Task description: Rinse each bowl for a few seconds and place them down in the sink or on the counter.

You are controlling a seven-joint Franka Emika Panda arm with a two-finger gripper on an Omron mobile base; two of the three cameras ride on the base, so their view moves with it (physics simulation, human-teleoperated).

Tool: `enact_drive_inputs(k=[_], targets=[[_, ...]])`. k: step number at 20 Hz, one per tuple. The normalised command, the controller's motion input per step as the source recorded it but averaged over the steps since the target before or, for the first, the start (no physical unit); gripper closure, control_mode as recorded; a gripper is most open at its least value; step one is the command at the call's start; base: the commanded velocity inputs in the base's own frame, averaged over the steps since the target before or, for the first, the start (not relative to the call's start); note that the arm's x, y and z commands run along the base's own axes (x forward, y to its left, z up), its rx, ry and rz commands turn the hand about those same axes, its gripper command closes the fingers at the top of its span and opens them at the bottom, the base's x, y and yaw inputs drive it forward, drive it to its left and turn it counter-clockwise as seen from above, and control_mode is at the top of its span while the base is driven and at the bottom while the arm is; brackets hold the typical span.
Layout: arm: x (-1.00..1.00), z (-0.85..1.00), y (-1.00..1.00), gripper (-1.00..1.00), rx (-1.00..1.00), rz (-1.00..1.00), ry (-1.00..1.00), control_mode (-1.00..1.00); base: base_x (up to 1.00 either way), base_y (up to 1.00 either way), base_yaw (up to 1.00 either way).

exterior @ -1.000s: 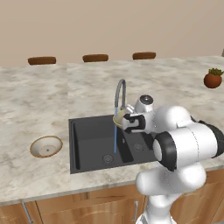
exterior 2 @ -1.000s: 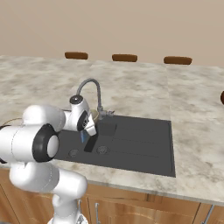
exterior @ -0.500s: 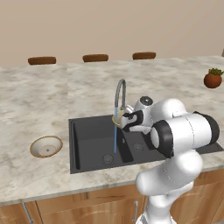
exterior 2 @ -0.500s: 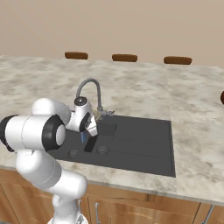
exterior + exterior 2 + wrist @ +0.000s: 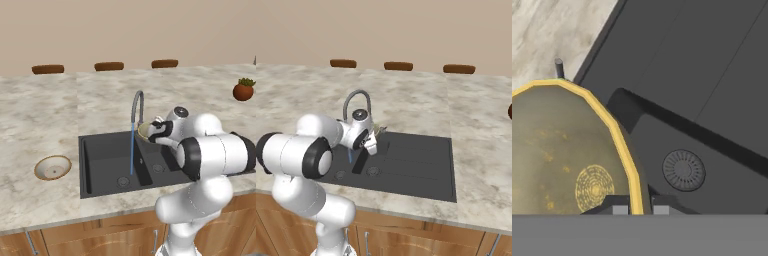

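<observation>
The olive bowl [image 5: 567,155] is pinched by its rim in the gripper [image 5: 637,206], jaws narrow, and is held over the sink [image 5: 100,165] just right of the tap [image 5: 137,105]. The water stream [image 5: 131,150] falls left of it, and the bowl, already rinsed, is moving right, away from it, to be put down. The other bowl [image 5: 52,167] sits on the counter [image 5: 40,125], far left.

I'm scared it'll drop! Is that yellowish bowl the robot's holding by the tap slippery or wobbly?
Probably a bit slippery: the olive-tan bowl looks hard and smooth, beside the tap's running water. It may wobble, since the hand pinches only its thin rim, one fingertip on each side. It looks stiff, keeping its round shape.
</observation>
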Motion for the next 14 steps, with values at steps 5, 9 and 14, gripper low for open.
enact_drive_inputs(k=[5, 9, 14], targets=[[0.0, 0.28, -0.4, 1.0, 0.0, -0.03, 0.0, -1.0, 0.0, 0.0, 0.0], [0.0, 0.26, -0.43, 1.0, 0.0, -0.04, 0.0, -1.0, 0.0, 0.0, 0.0], [0.0, 0.18, -0.4, 1.0, 0.0, -0.03, 0.0, -1.0, 0.0, 0.0, 0.0]])
